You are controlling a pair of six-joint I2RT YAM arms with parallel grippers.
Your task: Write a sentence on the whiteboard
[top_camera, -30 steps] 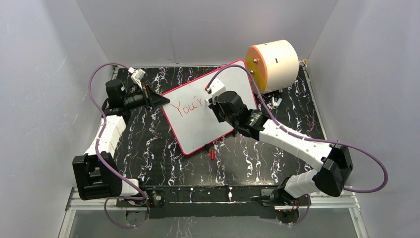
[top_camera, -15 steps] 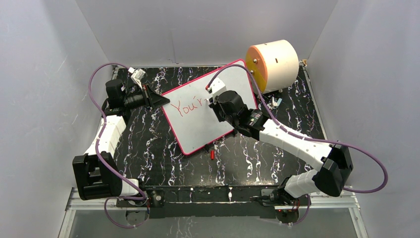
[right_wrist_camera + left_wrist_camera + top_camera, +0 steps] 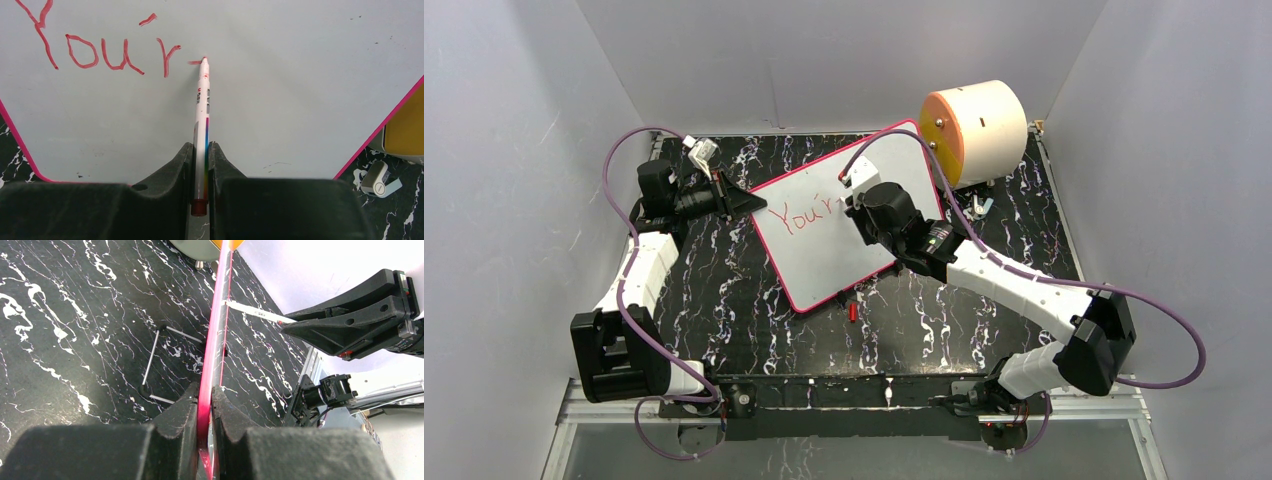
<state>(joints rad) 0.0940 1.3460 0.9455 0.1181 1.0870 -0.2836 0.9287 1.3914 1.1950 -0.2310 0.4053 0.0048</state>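
Note:
The whiteboard (image 3: 824, 262), white with a thin pink-red frame, stands tilted on the black marbled table. My left gripper (image 3: 749, 203) is shut on its left edge; in the left wrist view the frame (image 3: 216, 340) runs between the fingers (image 3: 205, 390). My right gripper (image 3: 856, 205) is shut on a white marker (image 3: 202, 110). The marker's red tip touches the board face (image 3: 290, 100) at a short dash just right of the last letter. The sentence (image 3: 100, 50) reads "You'r" in red, also seen in the top view (image 3: 799, 217). The marker (image 3: 252, 312) also shows from the board's side.
A cream cylinder with an orange face (image 3: 979, 125) lies at the back right, close behind the board's corner. A small red cap (image 3: 852, 312) lies on the table below the board. A small white clip (image 3: 378, 180) sits near the cylinder. A wire stand (image 3: 150, 362) props the board.

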